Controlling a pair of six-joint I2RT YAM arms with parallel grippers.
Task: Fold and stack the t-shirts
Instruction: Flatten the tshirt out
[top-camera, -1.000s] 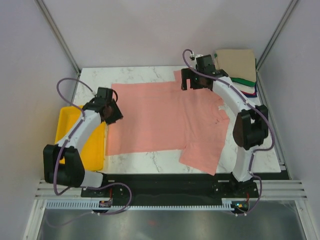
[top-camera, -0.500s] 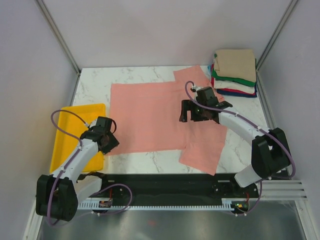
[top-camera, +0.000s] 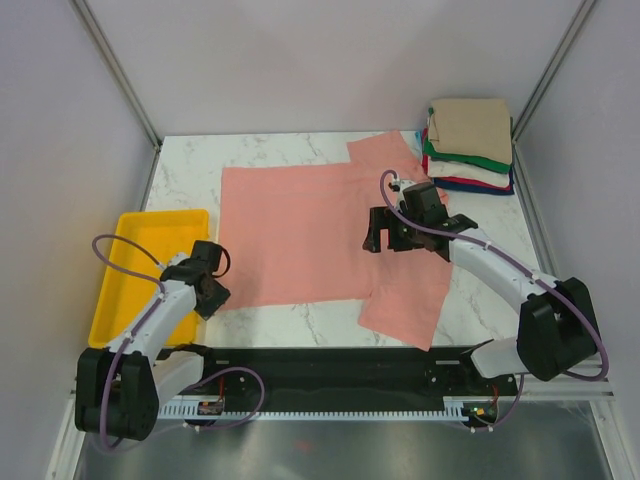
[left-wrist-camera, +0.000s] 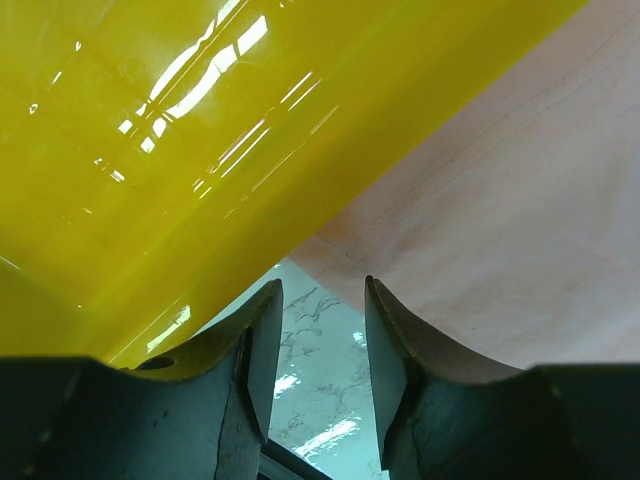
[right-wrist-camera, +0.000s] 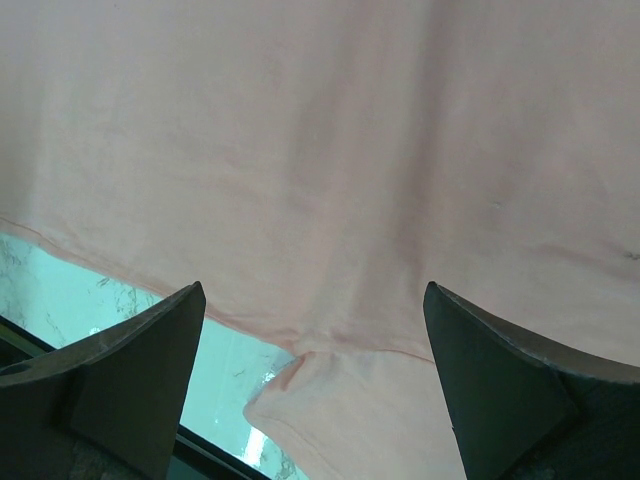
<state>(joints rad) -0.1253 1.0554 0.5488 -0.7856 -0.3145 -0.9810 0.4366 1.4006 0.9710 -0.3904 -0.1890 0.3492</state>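
Observation:
A salmon-pink t-shirt (top-camera: 300, 225) lies spread flat on the marble table, one sleeve hanging toward the near edge. Other t-shirts sit folded in a stack (top-camera: 470, 145) at the back right, tan on top. My left gripper (top-camera: 212, 293) hovers at the pink shirt's near left corner. In the left wrist view the left gripper (left-wrist-camera: 322, 285) is open over bare marble, and the shirt's corner (left-wrist-camera: 500, 230) lies just to its right. My right gripper (top-camera: 383, 232) is over the shirt's right part. In the right wrist view the right gripper (right-wrist-camera: 312, 290) stands wide open above the sleeve seam (right-wrist-camera: 320, 350).
A yellow plastic tray (top-camera: 125, 275) sits at the left, close beside the left gripper and filling the upper left of the left wrist view (left-wrist-camera: 150, 150). The table's near edge and black rail (top-camera: 330, 365) run just below the shirt. Grey walls enclose the sides.
Both arms have drawn back toward the near edge. The left gripper went from the shirt's left edge to its near left corner, the right from the far edge to mid-shirt.

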